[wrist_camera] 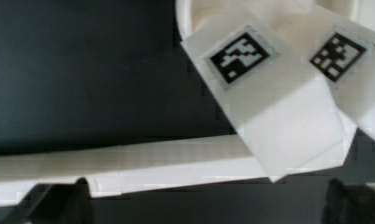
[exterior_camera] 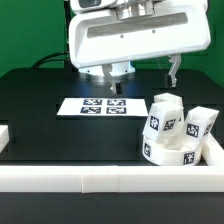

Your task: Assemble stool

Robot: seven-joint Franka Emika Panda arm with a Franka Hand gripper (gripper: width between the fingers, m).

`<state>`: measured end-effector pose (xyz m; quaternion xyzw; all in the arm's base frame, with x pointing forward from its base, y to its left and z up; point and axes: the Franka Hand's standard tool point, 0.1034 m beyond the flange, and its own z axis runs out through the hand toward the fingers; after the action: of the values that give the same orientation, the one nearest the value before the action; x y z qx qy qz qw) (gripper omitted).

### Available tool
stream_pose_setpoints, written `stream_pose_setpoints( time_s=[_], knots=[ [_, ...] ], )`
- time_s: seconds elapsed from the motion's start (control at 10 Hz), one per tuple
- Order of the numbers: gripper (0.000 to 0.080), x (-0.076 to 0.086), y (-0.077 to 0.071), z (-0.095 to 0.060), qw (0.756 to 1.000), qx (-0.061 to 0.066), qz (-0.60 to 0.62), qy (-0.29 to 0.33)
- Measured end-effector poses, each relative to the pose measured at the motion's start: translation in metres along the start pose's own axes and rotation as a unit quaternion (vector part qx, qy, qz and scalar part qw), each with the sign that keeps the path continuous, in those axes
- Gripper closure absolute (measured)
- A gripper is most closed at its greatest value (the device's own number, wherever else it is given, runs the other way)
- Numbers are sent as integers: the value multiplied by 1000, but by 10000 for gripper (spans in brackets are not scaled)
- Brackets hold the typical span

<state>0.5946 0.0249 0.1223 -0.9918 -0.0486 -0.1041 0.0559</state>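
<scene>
Exterior view: black table (exterior_camera: pixel 40 100). Marker board (exterior_camera: pixel 103 106) lies flat near the middle. Stool parts are bunched at the exterior view's right, against the white border rail (exterior_camera: pixel 60 178): the round seat (exterior_camera: pixel 168 152) low at the front, one leg (exterior_camera: pixel 163 114) standing up from it, a second leg (exterior_camera: pixel 198 124) beside that. Third leg behind them. Arm hangs high in front of the board; both claw fingers are clear here.

Judgement: hard white plastic, stiff, light, somewhat slick. The legs' flat sides suit a pinch; the seat looks best taken across its rim.

Wrist view: two tagged legs fill the frame's right half, tilted, above the rail. Claw (wrist_camera: pixel 209 200) spread wide, both fingertips (wrist_camera: pixel 59 200) dark at the edge, nothing between them, touching nothing.
</scene>
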Motion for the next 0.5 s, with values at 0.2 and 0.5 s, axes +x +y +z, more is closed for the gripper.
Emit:
stream_pose_setpoints(
  time_s=[0.2, 0.5],
  knots=[
    [150, -2, 3, 1, 996, -9, -92, -5],
    [150, -6, -16, 5, 997, -1, -71, -36]
  ],
)
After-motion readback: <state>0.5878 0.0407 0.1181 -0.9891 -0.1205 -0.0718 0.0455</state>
